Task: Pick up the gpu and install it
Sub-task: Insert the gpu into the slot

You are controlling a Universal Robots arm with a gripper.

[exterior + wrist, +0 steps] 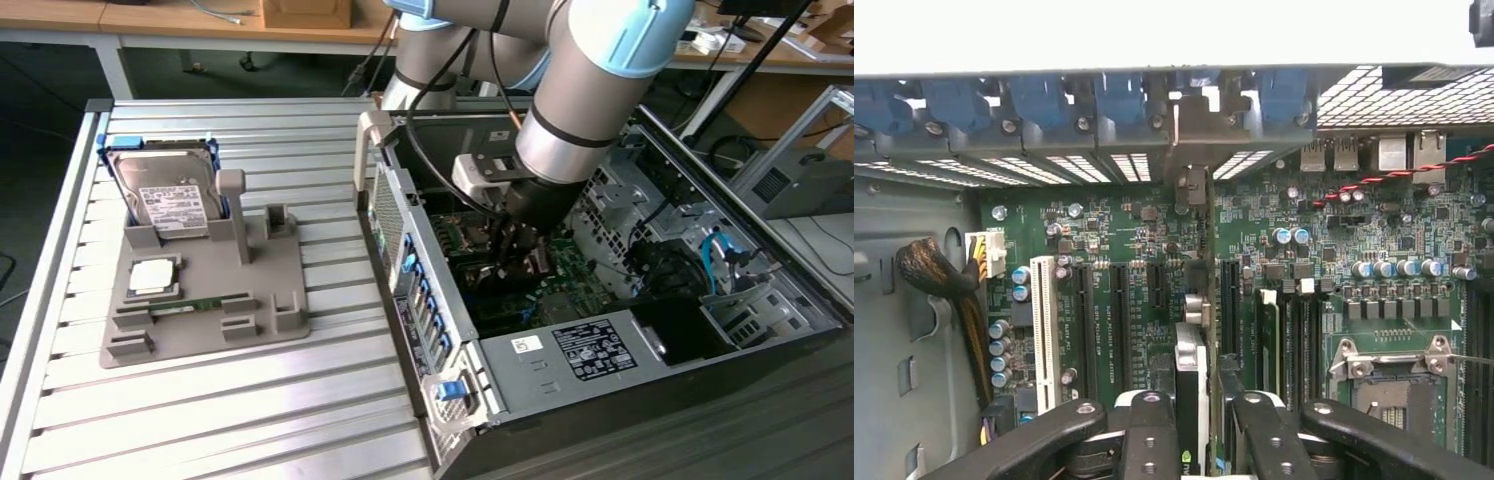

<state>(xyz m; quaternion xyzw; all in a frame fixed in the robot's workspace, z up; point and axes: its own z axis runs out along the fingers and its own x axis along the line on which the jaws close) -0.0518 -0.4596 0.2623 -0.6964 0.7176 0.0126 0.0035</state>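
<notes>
My gripper (1200,425) is down inside the open computer case (441,330), just above the green motherboard (1124,230). Its black fingers (1150,430) are shut on the gpu (1192,365), a thin dark card seen edge-on between them. The card's narrow silver bracket (1194,190) points toward the case's rear wall, under the row of blue slot clips (1044,100). The card stands upright over the black expansion slots, beside a white slot (1042,330). Whether its edge sits in a slot is hidden. In the exterior view the gripper (521,245) reaches into the case's middle.
A grey fixture (200,330) on the slatted table holds a silver hard drive (167,195), a small square chip (154,275) and a slim green memory stick (200,303). Inside the case are a braided cable bundle (939,280), a CPU socket (1394,380) and a power supply (587,345).
</notes>
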